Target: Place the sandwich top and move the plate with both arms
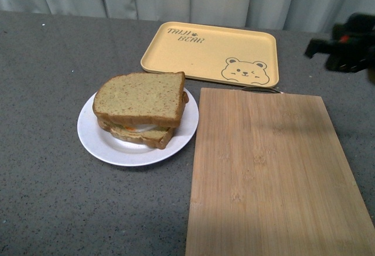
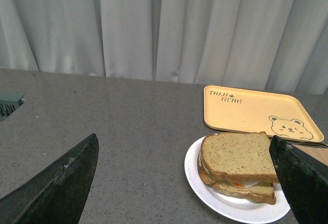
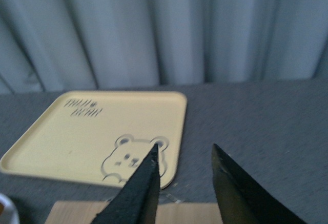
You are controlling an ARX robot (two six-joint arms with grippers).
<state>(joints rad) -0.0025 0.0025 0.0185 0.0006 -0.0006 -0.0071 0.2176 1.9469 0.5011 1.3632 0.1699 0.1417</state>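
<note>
sandwich top (image 1: 140, 96), grainy brown square, stacked on round white plate (image 1: 117, 150); left gripper (image 2: 183, 138), right gripper (image 3: 184, 145) spread.

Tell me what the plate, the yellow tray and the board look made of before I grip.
The plate: smooth, even white with a slight sheen, ceramic or melamine; cannot tell which. The yellow tray: matte, moulded raised rim, printed bear, likely plastic. The board: pale strips with grain and node marks, probably bamboo, unglossed.
</note>
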